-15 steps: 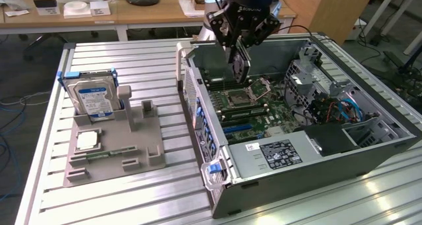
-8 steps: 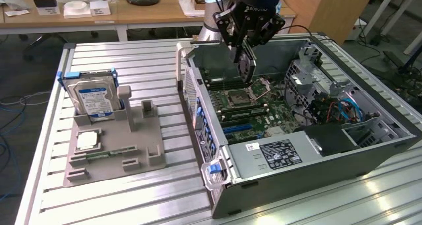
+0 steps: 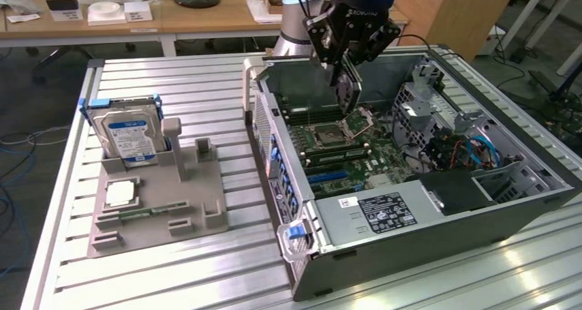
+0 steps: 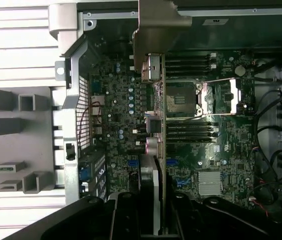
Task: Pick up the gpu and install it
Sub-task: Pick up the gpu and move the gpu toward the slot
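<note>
**Gpu being held edge-on over the open case**

The gpu (image 3: 348,95) is being carried directly below the gripper (image 3: 344,66), inside the mouth of the case (image 3: 454,208) and above the motherboard (image 3: 314,122). It is hanging close to the CPU socket (image 3: 344,126) and is not being seated in anything. The jaws are being kept narrow, clamped on the card's two flat faces, as the wrist view is showing at the gripper (image 4: 151,220).

In the exterior view, the card is being presented as a dark blade. Its long axis is judged to be running roughly level across the case, from the jaws toward the far side wall. In the wrist view the gpu (image 4: 153,127) is being seen along its thin edge, and the bracket (image 4: 158,30) is being carried at the end farthest from the fingers (image 4: 126,215). The blue slots (image 3: 326,177) are lying apart from the card, toward the power supply (image 3: 386,211).
</note>
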You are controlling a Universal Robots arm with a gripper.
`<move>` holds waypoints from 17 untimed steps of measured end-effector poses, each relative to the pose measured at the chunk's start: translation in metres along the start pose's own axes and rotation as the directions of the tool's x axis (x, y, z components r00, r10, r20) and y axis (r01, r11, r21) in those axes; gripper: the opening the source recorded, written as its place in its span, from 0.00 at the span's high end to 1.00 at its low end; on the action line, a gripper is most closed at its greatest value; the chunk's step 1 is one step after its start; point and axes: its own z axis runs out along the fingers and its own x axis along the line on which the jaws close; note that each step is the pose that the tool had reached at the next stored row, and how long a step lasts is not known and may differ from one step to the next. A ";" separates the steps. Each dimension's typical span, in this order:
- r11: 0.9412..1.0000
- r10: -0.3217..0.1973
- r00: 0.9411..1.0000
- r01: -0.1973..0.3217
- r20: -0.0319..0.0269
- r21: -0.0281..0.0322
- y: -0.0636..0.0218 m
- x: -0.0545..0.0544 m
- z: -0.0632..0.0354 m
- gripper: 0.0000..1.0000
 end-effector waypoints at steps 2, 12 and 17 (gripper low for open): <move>1.000 0.000 1.000 0.000 0.000 0.000 0.0002 -0.003 0.0001 0.72; 1.000 0.000 1.000 0.000 0.000 0.000 0.0009 -0.018 0.0002 0.72; 1.000 0.000 1.000 0.000 0.000 0.000 0.0013 -0.026 0.0003 0.72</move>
